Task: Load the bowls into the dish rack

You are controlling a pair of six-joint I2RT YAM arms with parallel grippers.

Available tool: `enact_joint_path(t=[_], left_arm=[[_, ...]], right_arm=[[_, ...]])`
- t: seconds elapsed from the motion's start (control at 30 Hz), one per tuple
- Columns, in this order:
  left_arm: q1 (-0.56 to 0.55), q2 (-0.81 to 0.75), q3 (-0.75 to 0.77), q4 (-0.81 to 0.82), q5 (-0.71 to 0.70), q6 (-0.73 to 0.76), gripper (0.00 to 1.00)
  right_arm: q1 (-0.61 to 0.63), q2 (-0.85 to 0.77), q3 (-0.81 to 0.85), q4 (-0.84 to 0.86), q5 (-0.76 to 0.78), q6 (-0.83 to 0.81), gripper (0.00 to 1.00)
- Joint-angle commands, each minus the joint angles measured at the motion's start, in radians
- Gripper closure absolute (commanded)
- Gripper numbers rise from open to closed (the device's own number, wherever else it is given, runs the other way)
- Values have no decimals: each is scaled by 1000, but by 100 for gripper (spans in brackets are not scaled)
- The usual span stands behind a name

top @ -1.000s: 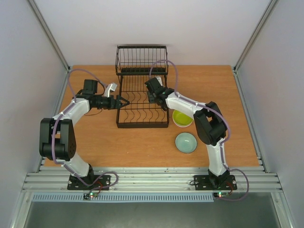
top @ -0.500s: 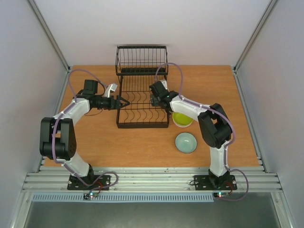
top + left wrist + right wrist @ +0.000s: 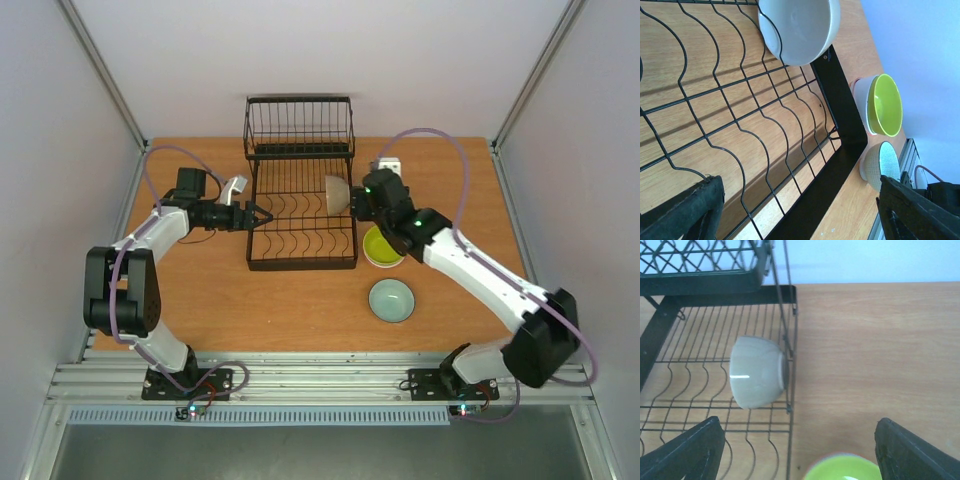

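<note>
Cream bowl (image 3: 757, 372) in dish rack (image 3: 300, 263), left end effector (image 3: 263, 217) released, right end effector (image 3: 356, 198) released

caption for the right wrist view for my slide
Open right gripper near a cream bowl lying on its side in the dish rack

The left arm (image 3: 150, 235) folds at its elbow, and the left tool (image 3: 262, 217) points right with fingers spread wide. The right arm (image 3: 480, 275) stretches diagonally forward; the right tool (image 3: 358, 198) faces left, fingers likewise apart.
</note>
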Motion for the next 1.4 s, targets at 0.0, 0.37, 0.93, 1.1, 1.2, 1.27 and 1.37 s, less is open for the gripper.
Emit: enact_joint_path(t=[0.0, 0.37, 0.93, 1.1, 1.2, 1.27, 1.37], left_arm=[[5, 28, 2, 21, 12, 4, 16], [-6, 43, 4, 13, 1, 6, 16], [-15, 69, 10, 4, 0, 24, 16], [-18, 80, 12, 2, 0, 25, 16], [-20, 86, 15, 1, 1, 25, 16], [-21, 90, 16, 1, 0, 27, 16], [-22, 92, 16, 1, 0, 28, 16]], right_arm=[[-5, -100, -51, -205, 79, 86, 20], [-24, -179, -132, -455, 157, 195, 42], [-211, -137, -287, -253, -142, 172, 61], [-222, -132, -314, -197, -177, 171, 61], [-231, -115, -323, -177, -193, 170, 62], [-234, -104, -329, -166, -198, 171, 65], [-240, -94, -339, -153, -206, 173, 73]])
